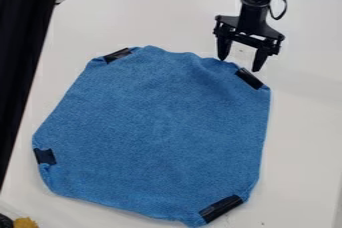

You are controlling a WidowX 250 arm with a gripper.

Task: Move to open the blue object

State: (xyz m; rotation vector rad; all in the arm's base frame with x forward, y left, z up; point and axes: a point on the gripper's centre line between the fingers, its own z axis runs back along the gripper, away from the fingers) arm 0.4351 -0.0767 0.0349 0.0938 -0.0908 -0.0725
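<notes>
The gripper [240,65] hangs at the far right corner of the cloth [157,132], its fingers apart with nothing clamped between them. Whether the tips touch the blue edge, I can't tell from here. The cloth lies on the table [300,122], spread nearly flat, a dark patch at each corner and the far edge a bit wavy. Looks to me like the opening is all but done. If more is wanted, it's a light pinch by the far right patch [249,78] and a small outward tug; otherwise, lift clear.
</notes>
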